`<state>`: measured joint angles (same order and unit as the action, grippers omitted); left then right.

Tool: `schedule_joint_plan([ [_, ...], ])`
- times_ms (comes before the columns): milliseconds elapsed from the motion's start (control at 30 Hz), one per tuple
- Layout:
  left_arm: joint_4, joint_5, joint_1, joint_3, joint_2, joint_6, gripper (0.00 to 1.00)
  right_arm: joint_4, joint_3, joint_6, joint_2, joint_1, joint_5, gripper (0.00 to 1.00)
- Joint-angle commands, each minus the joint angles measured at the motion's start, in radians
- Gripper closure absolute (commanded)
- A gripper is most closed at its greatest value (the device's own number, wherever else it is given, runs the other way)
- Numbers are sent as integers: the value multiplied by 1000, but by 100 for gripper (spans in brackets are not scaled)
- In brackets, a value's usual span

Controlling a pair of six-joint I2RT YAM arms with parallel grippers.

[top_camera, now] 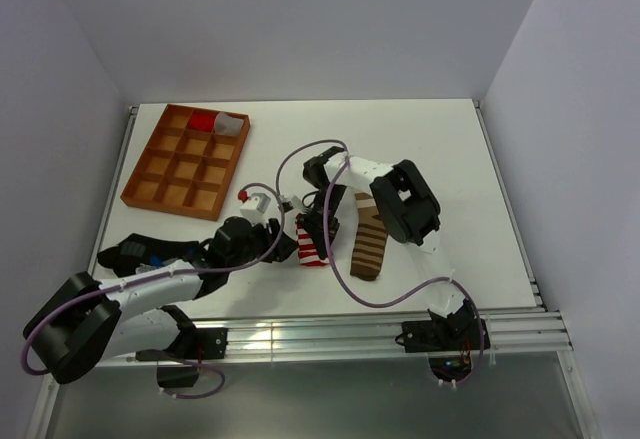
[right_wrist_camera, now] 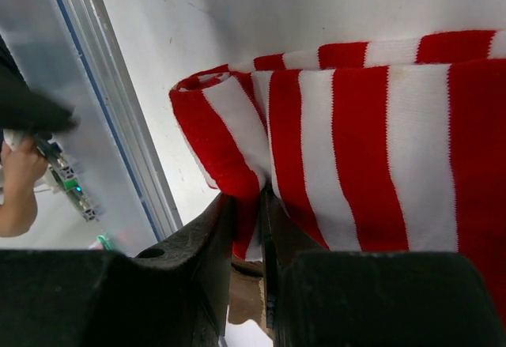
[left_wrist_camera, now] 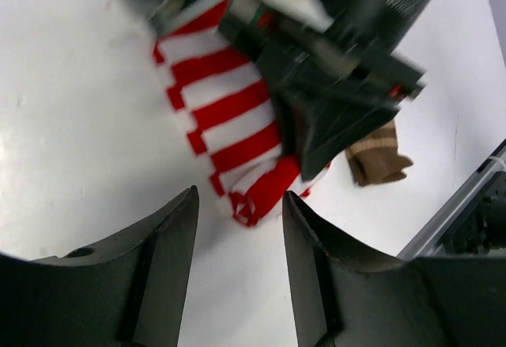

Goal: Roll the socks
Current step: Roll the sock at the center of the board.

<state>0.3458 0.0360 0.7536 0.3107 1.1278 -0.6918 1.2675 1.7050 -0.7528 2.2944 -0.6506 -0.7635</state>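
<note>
The red-and-white striped sock [top_camera: 312, 246] lies near the table's front, partly rolled at one end [left_wrist_camera: 261, 193]. My right gripper [top_camera: 322, 221] is over it, jaws shut on a fold of its fabric [right_wrist_camera: 261, 201]. The brown-and-tan sock [top_camera: 369, 247] lies flat just to its right; an end of it shows in the left wrist view [left_wrist_camera: 378, 160]. My left gripper [top_camera: 283, 246] sits just left of the red-and-white sock. It is open [left_wrist_camera: 239, 198], with only bare table between its fingers and the rolled end just ahead of the tips.
An orange-brown compartment tray [top_camera: 160, 184] stands at the back left with a red and a white item in its far cells. A black lump with a blue spot [top_camera: 135, 254] lies by the left arm. The metal rail [top_camera: 380, 324] runs along the front edge.
</note>
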Motion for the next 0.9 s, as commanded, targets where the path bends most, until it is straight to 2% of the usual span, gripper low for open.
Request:
schedule_joint_plan([
  [0, 77, 28, 7, 82, 50, 113, 48, -33, 19, 1, 66, 9, 130, 92],
  [233, 156, 114, 30, 142, 220, 153, 49, -14, 50, 12, 86, 12, 125, 92],
  [433, 228, 168, 44, 128, 277, 143, 49, -11, 58, 24, 91, 16, 130, 92],
  [867, 257, 154, 52, 122, 383, 132, 50, -10, 67, 43, 97, 28, 130, 92],
])
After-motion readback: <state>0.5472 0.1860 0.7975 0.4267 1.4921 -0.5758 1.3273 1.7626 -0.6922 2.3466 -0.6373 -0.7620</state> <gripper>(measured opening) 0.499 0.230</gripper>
